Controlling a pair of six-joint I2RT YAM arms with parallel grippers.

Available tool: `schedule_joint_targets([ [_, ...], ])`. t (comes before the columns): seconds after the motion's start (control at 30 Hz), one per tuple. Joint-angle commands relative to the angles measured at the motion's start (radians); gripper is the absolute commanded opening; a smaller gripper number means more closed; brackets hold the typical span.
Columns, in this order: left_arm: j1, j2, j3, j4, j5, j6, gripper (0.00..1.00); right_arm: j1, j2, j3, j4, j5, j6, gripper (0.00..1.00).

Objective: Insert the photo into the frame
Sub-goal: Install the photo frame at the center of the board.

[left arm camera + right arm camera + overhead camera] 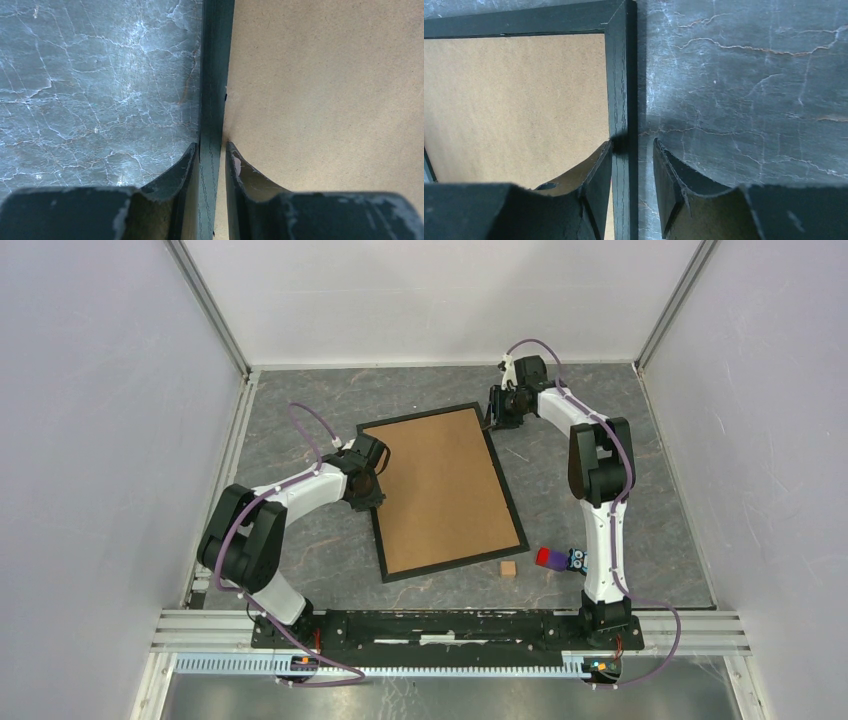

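Observation:
The black frame (455,561) lies flat on the marbled table with a plain brown backing board (445,490) filling it. No photo shows in any view. My left gripper (372,492) is at the frame's left rail. In the left wrist view its jaws (212,147) straddle the rail (216,75), the left finger against it and a thin gap at the right finger. My right gripper (497,418) is near the far right corner. In the right wrist view its jaws (633,145) straddle the right rail (619,75), with a gap on the outer side.
A small wooden cube (509,567), a red and purple object (549,559) and a small owl figure (577,560) sit by the frame's near right corner, close to the right arm's base. Enclosure walls stand on the left, right and far sides.

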Motion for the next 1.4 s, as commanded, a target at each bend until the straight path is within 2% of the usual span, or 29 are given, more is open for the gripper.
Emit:
schedule_joint_targets([
  [0.0, -0.014, 0.115, -0.085, -0.004, 0.065, 0.008, 0.02, -0.004, 0.028, 0.020, 0.012, 0.013, -0.003, 0.42],
  [0.33, -0.013, 0.115, -0.087, -0.003, 0.067, 0.009, 0.02, -0.005, 0.048, 0.023, 0.011, 0.013, -0.018, 0.42],
  [0.53, -0.013, 0.118, -0.085, -0.001, 0.070, 0.012, 0.02, -0.002, 0.102, 0.075, -0.055, -0.014, -0.084, 0.42],
  [0.8, -0.012, 0.121, -0.084, -0.001, 0.072, 0.013, 0.02, 0.014, 0.126, 0.083, -0.131, 0.070, -0.184, 0.42],
  [1.03, -0.011, 0.122, -0.084, -0.001, 0.073, 0.014, 0.02, -0.017, 0.085, 0.018, -0.027, -0.168, -0.053, 0.43],
  [1.2, -0.009, 0.120, -0.087, 0.001, 0.076, 0.015, 0.02, -0.047, 0.053, -0.006, 0.018, -0.166, -0.001, 0.42],
  [1.37, -0.008, 0.120, -0.087, 0.004, 0.080, 0.015, 0.02, -0.050, 0.037, -0.018, -0.013, -0.108, -0.050, 0.40],
])
